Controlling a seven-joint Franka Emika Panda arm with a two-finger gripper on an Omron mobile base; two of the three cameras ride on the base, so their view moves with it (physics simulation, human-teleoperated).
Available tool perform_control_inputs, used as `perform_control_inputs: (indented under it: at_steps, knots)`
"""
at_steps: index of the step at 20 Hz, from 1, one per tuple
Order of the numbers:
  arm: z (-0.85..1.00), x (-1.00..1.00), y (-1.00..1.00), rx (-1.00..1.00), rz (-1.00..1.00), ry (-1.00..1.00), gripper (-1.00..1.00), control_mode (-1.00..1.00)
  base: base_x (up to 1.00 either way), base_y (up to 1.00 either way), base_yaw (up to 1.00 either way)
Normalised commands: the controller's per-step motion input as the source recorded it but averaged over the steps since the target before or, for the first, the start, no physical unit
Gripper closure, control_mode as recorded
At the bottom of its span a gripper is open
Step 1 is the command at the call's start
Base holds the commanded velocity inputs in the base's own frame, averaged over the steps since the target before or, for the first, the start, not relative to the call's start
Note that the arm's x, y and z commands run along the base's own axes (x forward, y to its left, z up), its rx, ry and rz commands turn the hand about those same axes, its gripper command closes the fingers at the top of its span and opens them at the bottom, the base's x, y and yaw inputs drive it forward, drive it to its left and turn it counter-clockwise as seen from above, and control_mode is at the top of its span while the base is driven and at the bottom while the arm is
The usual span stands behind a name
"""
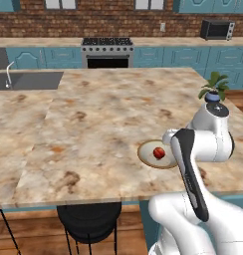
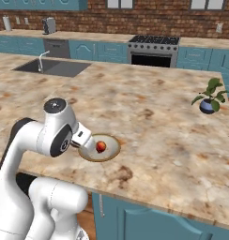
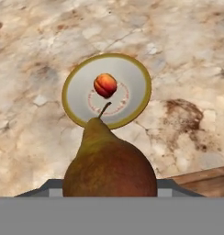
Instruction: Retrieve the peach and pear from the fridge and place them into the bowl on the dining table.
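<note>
Hand view looks down past the pear [image 3: 109, 167], which the gripper [image 3: 109, 193] is closed on, its stem pointing at the bowl [image 3: 132, 75] below. Inside the bowl lies the peach [image 3: 105, 85], near the centre. The bowl sits on the bench [image 1: 93, 119], close to its near edge.

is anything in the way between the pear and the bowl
Nothing visible. In the hand view the pear hangs in the pincer above the table, with open air down to the bowl. The peach already sits at the bowl's middle, so bare dish remains around it.
</note>
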Motion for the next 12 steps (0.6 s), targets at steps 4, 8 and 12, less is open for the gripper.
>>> perform_control_inputs:
  at_steps: [4,8,12]
  knots:
    - [-0.47,0.42,0.0,0.0,-0.02,0.03,1.0,-1.0,0.0,0.0,0.0]
    - [-0.36,0.39,0.0,0.0,-0.01,0.0,1.0,-1.0,0.0,0.0,0.0]
    - [-0.25,0.36,0.0,0.0,-0.02,0.0,1.0,-1.0,0.0,0.0,0.0]
